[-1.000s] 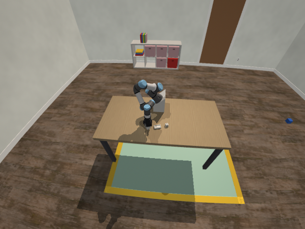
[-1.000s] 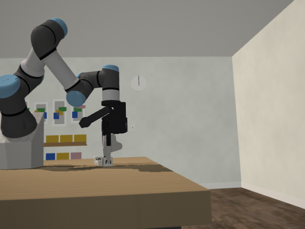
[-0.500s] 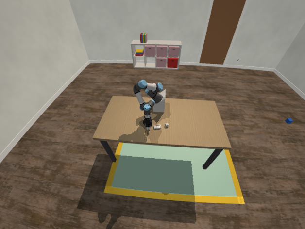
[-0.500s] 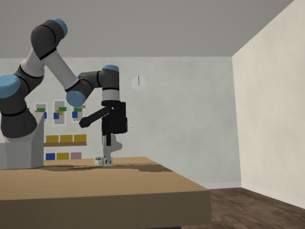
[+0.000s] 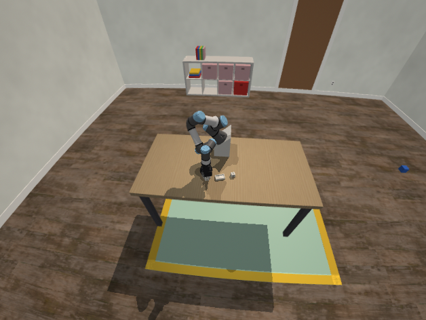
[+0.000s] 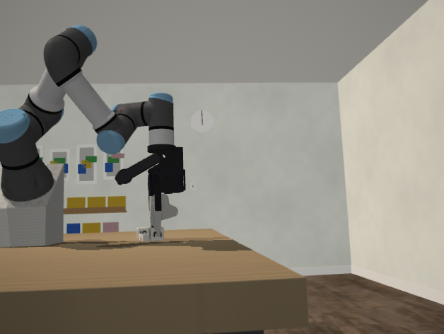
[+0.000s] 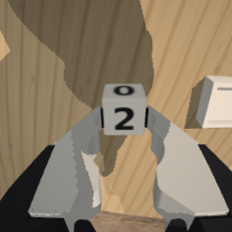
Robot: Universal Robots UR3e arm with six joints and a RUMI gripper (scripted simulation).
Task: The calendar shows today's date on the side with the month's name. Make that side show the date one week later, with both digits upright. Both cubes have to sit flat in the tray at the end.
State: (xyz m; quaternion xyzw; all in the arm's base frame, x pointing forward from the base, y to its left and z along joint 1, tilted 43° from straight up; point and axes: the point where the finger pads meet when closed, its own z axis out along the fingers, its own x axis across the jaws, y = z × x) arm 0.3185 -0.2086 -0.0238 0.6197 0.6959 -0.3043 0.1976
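Note:
My gripper (image 7: pixel 123 107) is shut on a white date cube (image 7: pixel 124 116), with one finger on each side of it. The cube shows a 2 towards the wrist camera and a 0 on the face next to it. In the exterior view the cube (image 6: pixel 157 233) is low at the table top; I cannot tell whether it touches. The white calendar tray (image 7: pixel 214 108) lies on the table just to the right of the gripper (image 5: pixel 205 177), and it also shows in the top view (image 5: pixel 219 177). The second white cube (image 5: pixel 233 175) sits on the table just beyond the tray, outside it.
The arm's grey base block (image 5: pixel 222 146) stands behind the gripper on the wooden table (image 5: pixel 227 171). The table's front edge is close in front of the tray. A shelf unit (image 5: pixel 218 76) stands far off at the back wall.

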